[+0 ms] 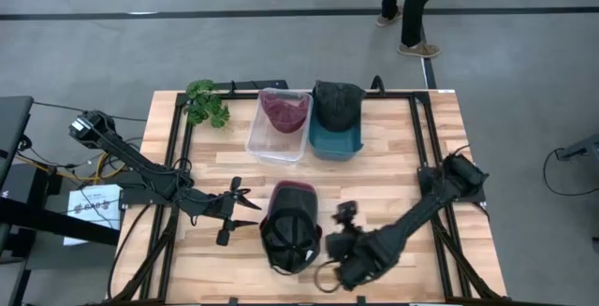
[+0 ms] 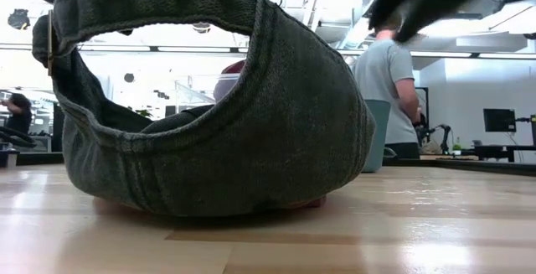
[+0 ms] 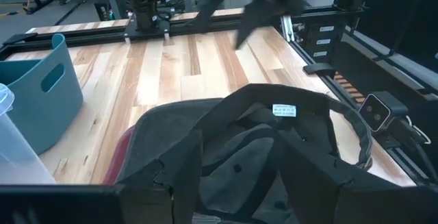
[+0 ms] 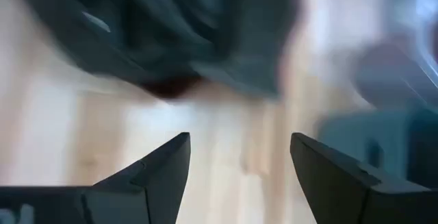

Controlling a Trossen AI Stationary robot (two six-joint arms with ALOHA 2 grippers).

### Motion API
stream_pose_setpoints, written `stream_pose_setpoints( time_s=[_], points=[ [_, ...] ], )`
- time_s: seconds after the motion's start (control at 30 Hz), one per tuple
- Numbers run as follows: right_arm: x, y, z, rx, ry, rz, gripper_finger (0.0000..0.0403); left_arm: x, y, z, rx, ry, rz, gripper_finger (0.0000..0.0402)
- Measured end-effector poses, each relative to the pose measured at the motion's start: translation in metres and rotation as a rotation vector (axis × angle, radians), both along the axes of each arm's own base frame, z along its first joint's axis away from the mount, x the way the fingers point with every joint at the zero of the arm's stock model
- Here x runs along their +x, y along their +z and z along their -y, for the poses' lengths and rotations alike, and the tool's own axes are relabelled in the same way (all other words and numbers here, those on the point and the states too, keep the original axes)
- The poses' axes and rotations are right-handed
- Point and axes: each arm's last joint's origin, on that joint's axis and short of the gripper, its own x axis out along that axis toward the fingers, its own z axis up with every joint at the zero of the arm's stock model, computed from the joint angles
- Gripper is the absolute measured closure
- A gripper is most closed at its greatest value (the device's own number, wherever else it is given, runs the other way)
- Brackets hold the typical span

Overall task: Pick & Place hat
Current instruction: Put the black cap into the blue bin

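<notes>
A dark cap with a maroon brim is seen lying upside down on the worktop, near the teal bin. Beside the cap, the left pincer is held open and empty; on the cap's other side the right pincer is spread wide — nothing gripped. A snag is likely if only the loose strap is pinched — the soft crown may sag and slip.

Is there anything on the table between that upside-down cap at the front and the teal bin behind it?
No. In the high view, only bare wooden table separates the cap from the teal bin.
</notes>
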Motion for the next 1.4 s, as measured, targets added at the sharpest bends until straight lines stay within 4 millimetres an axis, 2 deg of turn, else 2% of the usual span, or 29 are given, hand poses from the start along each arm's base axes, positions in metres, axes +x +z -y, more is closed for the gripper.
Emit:
stream_pose_setpoints(
  time_s=[0.13, 0.27, 0.37, 0.47, 0.57, 0.67, 0.93, 1.17, 1.4],
  points=[
    [-0.047, -0.020, 0.016, -0.088, -0.184, 0.206, 0.0157, 0.000, 0.001, 0.000, -0.004, -0.001, 0.009, 0.0218],
    [-0.091, -0.031, 0.033, 0.007, -0.355, 0.430, 0.0157, 0.001, 0.002, 0.000, 0.011, -0.007, 0.023, 0.0218],
    [-0.107, -0.036, 0.037, 0.190, -0.498, 0.578, 0.0157, 0.001, 0.002, 0.000, 0.013, -0.008, 0.026, 0.0218],
    [-0.110, -0.044, 0.032, 0.328, -0.545, 0.648, 0.0157, 0.001, 0.002, 0.000, 0.013, -0.008, 0.026, 0.0218],
    [-0.106, -0.046, 0.023, 0.367, -0.475, 0.648, 0.0157, 0.001, 0.002, 0.000, 0.012, -0.008, 0.026, 0.0218],
    [-0.092, -0.044, 0.015, 0.392, -0.375, 0.643, 0.0157, 0.001, 0.002, 0.000, 0.010, -0.007, 0.026, 0.0218],
    [-0.045, -0.040, 0.000, 0.526, 0.071, 0.506, 0.0157, 0.001, 0.003, 0.000, 0.007, -0.007, 0.029, 0.0218],
    [-0.009, -0.043, 0.016, 0.550, 0.223, 0.416, 0.0157, 0.001, 0.003, 0.001, 0.006, -0.007, 0.031, 0.0218],
    [0.017, -0.064, 0.026, 0.595, 0.347, 0.272, 0.0157, 0.001, 0.003, 0.001, 0.006, -0.007, 0.032, 0.0218]
  ],
)
